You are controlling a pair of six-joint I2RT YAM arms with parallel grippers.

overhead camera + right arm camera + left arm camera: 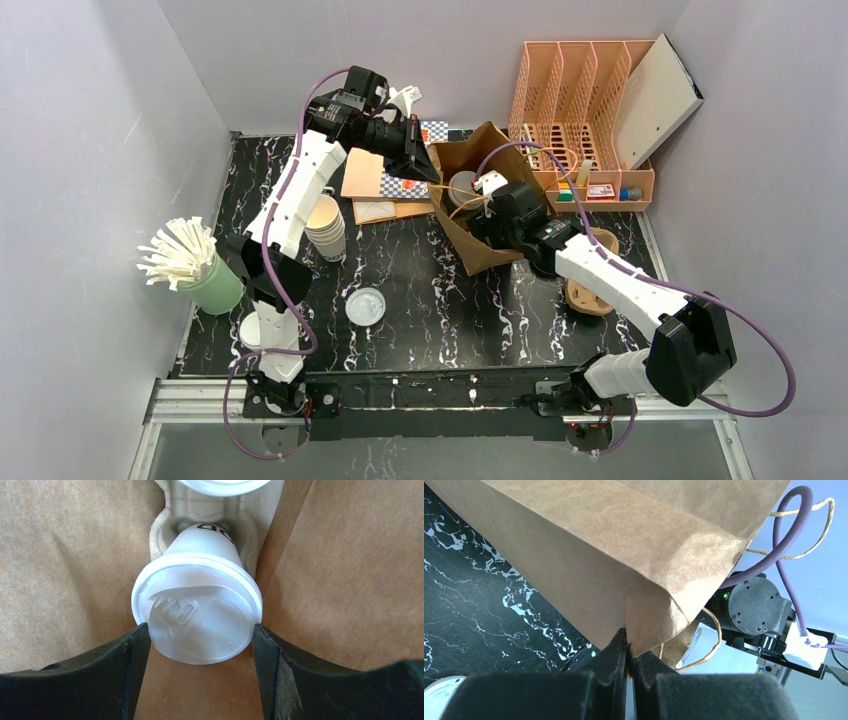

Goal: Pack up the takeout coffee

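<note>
Pinch on the left: the left end effector (629,642) is clenched on the rim of the paper bag (624,555), apparently to hold its mouth open above the bench (474,605); inside the bag, the right end effector (199,628) grasps the cream cup (197,615) by its white lid, a finger against each side; the cup sits in the pulp carrier (160,535), seemingly ready for release.

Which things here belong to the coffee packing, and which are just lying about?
In the job: lidded cup, paper bag, cup carrier, left gripper, right gripper.
Lying about: stack of lidless cups, loose lid, stirrers, file rack.
</note>
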